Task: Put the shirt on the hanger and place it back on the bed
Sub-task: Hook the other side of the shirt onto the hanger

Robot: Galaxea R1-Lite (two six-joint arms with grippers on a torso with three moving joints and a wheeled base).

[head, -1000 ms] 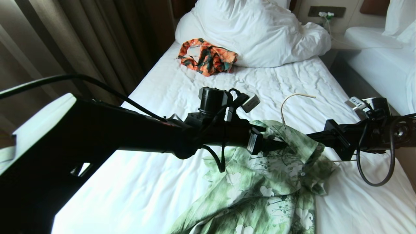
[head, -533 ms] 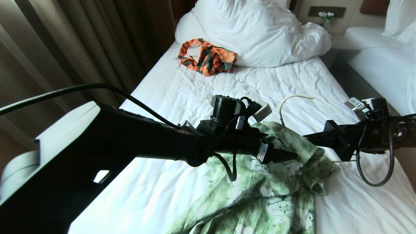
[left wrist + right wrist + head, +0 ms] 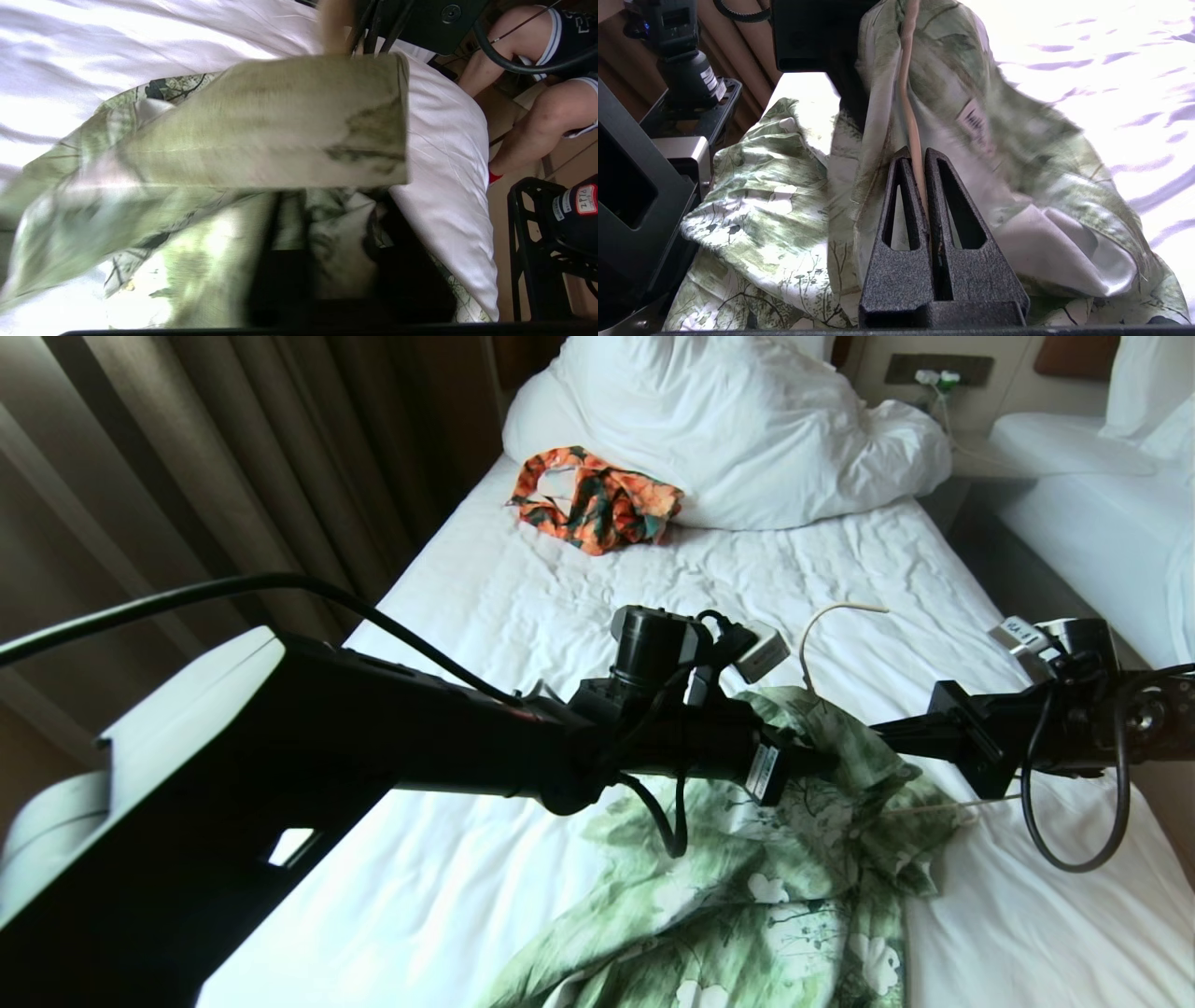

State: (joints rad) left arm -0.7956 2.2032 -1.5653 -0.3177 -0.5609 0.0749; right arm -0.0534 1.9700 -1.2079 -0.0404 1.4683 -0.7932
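While the right gripper (image 3: pixel 919 161) stays clenched on the thin cream wire hanger (image 3: pixel 907 93), the left gripper (image 3: pixel 822 761), apparently pinching the green floral shirt (image 3: pixel 794 859) just beside it above the white bed (image 3: pixel 523 607), leaves threading unfinished.

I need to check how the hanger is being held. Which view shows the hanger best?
The right wrist view: the right gripper is shut on the hanger, its cream wire running up into the shirt. The head view shows only its hook and one end. The left wrist view shows just a blurred cream bit.
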